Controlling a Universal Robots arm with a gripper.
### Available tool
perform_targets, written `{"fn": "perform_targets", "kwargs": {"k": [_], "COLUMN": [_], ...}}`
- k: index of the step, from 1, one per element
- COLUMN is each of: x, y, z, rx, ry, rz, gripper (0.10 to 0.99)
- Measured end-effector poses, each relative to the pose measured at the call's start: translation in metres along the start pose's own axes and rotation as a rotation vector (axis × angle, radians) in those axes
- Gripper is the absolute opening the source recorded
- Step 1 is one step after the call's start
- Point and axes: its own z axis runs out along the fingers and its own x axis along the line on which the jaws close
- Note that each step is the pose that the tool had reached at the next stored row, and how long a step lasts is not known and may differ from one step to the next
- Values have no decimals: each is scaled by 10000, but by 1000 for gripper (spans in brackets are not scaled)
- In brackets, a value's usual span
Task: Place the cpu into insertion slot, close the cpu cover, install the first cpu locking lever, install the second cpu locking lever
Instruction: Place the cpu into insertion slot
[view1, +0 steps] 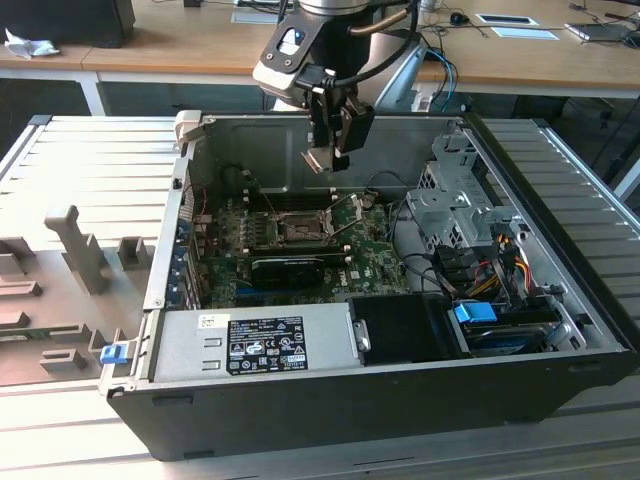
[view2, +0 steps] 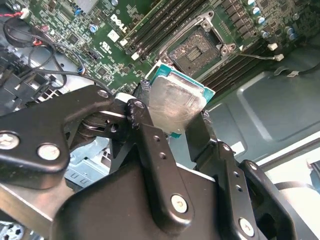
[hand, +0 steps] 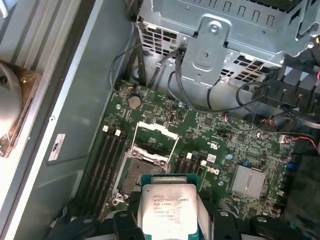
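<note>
Gripping the cpu (view2: 175, 102) by its edges, the tool (view1: 327, 155) hangs closed on it above the motherboard (hand: 225, 145) inside the open case (view1: 330, 405), apart from the slot (view2: 192, 50), whose cover (hand: 157, 129) stands raised over the dark socket.

a: what colour is the cpu (hand: 166, 210)?
b: pale silvery grey face, teal-green edge.
a: and the board (hand: 240, 145)?
b: green, speckled with small silver and black parts. the insertion slot (view2: 196, 49) is dark inside a silvery rim.
a: the jaws?
b: black.
</note>
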Motion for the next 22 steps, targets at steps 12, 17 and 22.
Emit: {"fn": "perform_targets", "kwargs": {"k": [12, 17, 22], "x": [0, 0, 4], "y": [-1, -2, -18], "z": [16, 21, 43], "rx": [-19, -28, -43], "ry": [-91, -132, -203], "rz": [1010, 1476, 2272], "gripper": [529, 529, 529]}}
